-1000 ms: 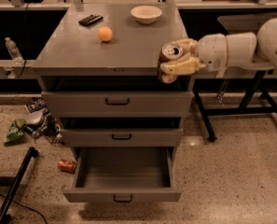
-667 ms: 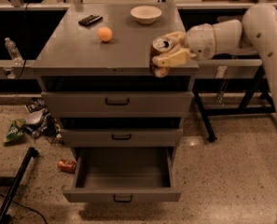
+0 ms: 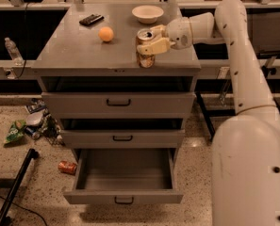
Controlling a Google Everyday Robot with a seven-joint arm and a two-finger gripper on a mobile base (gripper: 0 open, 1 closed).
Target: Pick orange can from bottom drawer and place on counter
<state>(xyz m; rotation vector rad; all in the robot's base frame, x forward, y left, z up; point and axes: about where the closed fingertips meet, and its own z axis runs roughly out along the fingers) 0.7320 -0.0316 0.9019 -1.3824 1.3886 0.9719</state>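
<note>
Gripper (image 3: 152, 40) clamped on orange can (image 3: 145, 56), fingers (image 3: 156, 45) pinching its upper part across the silver top. Can upright at the front of the counter (image 3: 69, 53), right of centre; cannot tell whether its base touches. Bottom drawer (image 3: 124, 199) pulled open below the counter.

Robot lab, metal drawer cabinet (image 3: 83, 108), speckled floor (image 3: 45, 192) with litter (image 3: 16, 131) and cable (image 3: 17, 211), gripper (image 3: 151, 40) clasping can (image 3: 145, 58) at front edge of counter (image 3: 73, 51)
</note>
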